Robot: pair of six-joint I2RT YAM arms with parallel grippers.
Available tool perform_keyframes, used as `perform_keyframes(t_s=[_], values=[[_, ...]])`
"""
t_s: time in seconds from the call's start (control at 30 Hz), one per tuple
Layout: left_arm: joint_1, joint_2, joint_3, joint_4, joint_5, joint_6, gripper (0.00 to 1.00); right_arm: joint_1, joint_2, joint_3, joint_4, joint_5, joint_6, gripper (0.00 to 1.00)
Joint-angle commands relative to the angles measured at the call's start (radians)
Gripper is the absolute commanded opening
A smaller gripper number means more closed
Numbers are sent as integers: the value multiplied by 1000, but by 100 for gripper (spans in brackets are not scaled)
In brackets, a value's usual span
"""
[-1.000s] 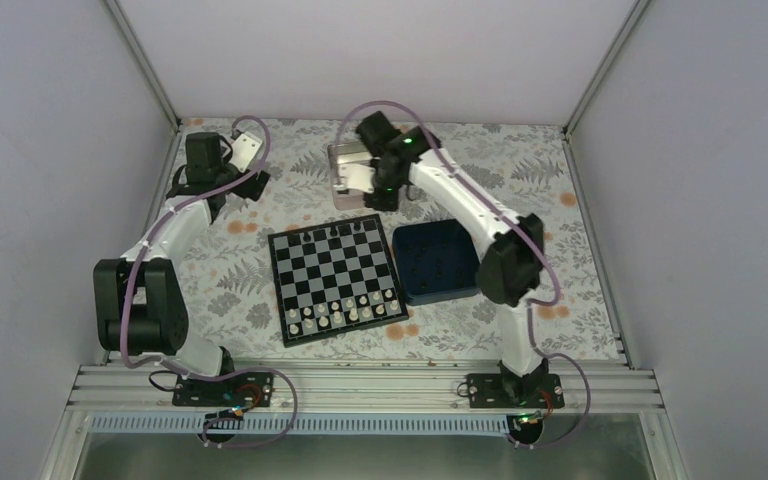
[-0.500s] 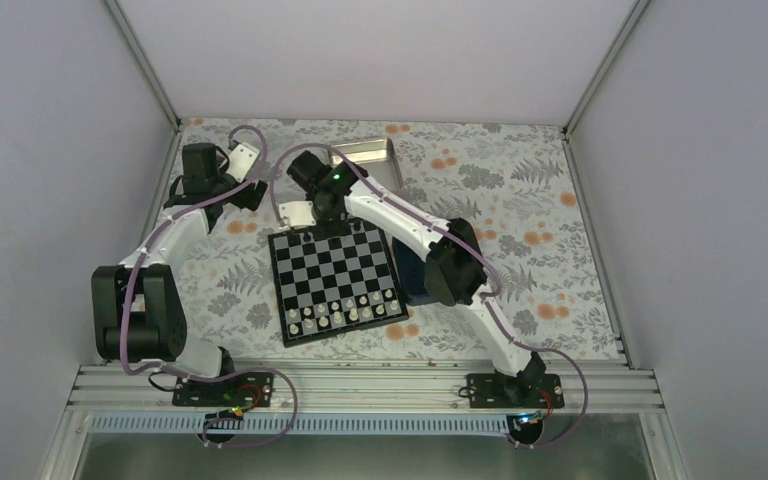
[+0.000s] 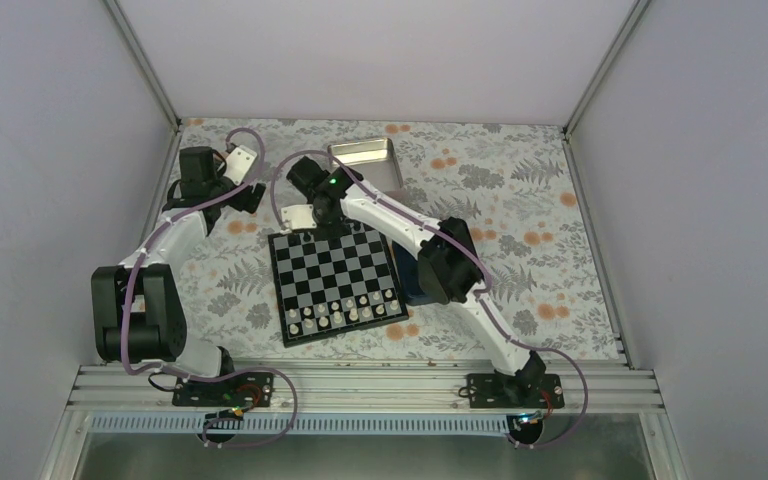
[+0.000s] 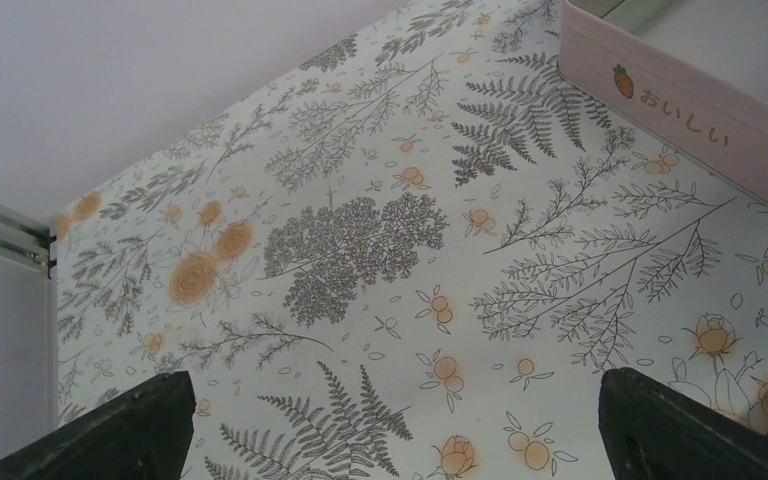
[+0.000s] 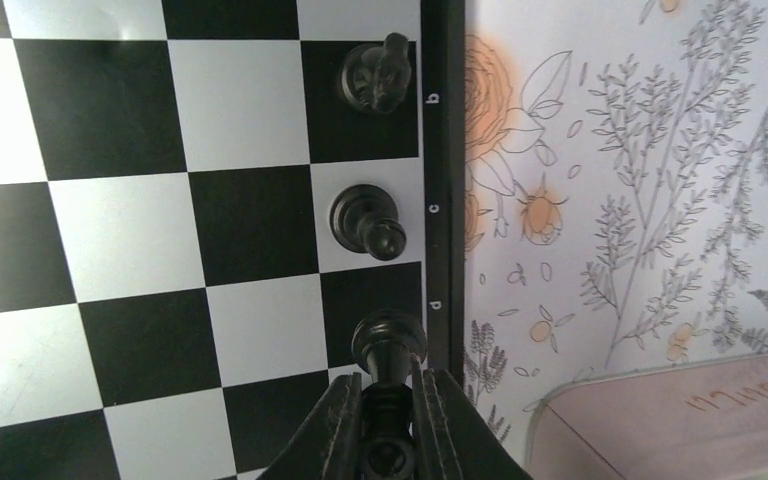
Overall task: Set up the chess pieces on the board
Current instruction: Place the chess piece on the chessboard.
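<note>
Reaching over the board (image 3: 332,275), right hand (image 5: 390,395) pinches a chessman (image 5: 388,340).

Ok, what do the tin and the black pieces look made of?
Tin: likely thin metal with a satin silver finish; its rim catches the light. Black pieces: probably moulded plastic, glossy, with small highlights on their rounded heads.

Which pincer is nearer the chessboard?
Right. The right pincer is over the board at its far edge, shut on a black chess piece; the left pincer hangs open over the tablecloth beyond its far-left corner.
</note>
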State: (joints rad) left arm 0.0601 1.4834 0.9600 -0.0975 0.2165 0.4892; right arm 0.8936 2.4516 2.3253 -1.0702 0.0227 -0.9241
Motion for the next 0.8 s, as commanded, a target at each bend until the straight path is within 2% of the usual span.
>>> perform_keyframes(t_s=[0.0, 0.77], values=[[7, -26, -9, 28, 30, 2, 100, -2, 28, 4, 9, 13, -15, 12], [21, -22, -27, 34, 40, 3, 100, -15, 60, 3, 17, 10, -24, 16]])
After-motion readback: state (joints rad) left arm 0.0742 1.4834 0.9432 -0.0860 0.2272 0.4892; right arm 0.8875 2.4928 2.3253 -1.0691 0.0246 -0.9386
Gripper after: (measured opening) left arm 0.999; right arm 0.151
